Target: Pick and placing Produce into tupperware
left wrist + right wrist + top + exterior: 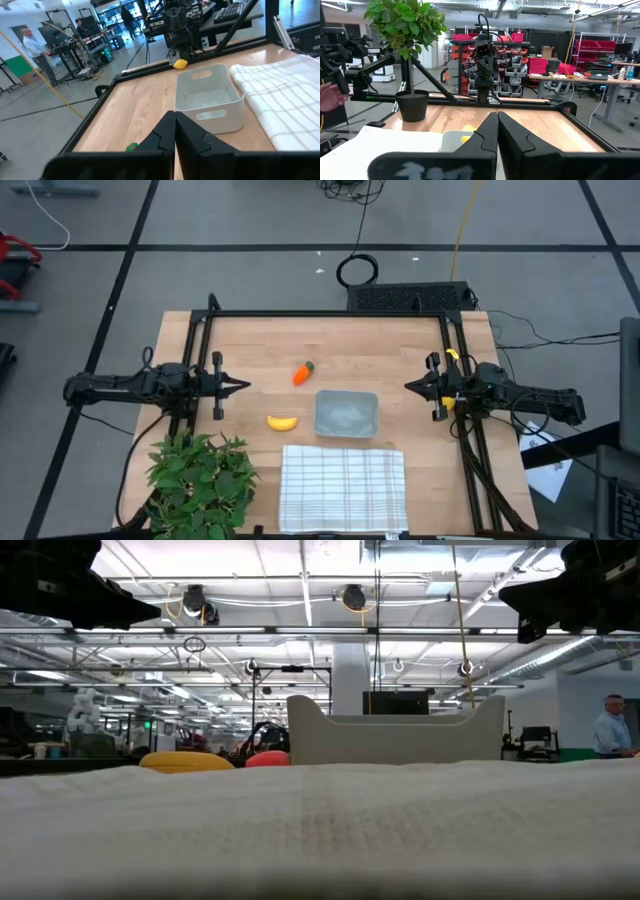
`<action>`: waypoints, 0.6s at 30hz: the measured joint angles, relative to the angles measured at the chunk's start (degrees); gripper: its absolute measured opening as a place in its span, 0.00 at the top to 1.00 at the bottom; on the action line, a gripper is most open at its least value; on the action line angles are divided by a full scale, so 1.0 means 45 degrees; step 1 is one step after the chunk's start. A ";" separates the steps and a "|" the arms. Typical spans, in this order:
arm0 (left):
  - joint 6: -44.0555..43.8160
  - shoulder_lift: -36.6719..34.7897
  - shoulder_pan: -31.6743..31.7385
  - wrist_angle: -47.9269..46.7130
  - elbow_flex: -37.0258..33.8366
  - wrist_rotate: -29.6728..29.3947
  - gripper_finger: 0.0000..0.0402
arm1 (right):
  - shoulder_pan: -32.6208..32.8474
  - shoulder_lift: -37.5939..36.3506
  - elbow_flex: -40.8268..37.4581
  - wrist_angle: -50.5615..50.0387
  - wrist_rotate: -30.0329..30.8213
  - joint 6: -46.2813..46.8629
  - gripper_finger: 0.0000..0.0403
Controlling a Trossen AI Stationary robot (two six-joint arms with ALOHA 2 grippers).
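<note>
The clear-grey tupperware [346, 414] stands on its base mid-table and looks hollow in the left wrist view [210, 97]. A yellow banana [282, 421] lies to its left, and an orange carrot with a green top [303, 372] lies beyond that. A small yellow piece [180, 63] rests at the table's right side, under the right arm. My left gripper [245, 386] hovers shut at the left, its fingers [175, 125] together. My right gripper [408, 386] hovers shut at the right, its fingers [497, 125] also together. Neither touches anything.
A white checked cloth [342, 485] lies at the near edge, in front of the tupperware. A leafy potted plant [200, 480] stands at the near left corner. A black frame [330, 313] rims the table. People stand in the room beyond [32, 42].
</note>
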 joint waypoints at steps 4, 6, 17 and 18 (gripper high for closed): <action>0.0005 0.0003 -0.0002 0.0000 -0.0003 0.0000 0.98 | 0.0003 0.0002 0.0000 0.0000 0.0000 -0.0003 1.00; 0.0005 -0.0002 -0.0002 0.0000 0.0000 0.0000 0.98 | 0.0000 0.0004 -0.0005 0.0005 0.0000 0.0000 1.00; -0.0073 0.0003 -0.0002 0.1012 -0.0008 -0.0002 0.98 | 0.0004 0.0000 -0.0004 0.0005 -0.0004 0.0171 1.00; -0.0231 -0.0002 0.0000 0.1458 -0.0008 -0.0003 0.98 | 0.0002 0.0002 0.0000 0.0005 -0.0004 0.0291 1.00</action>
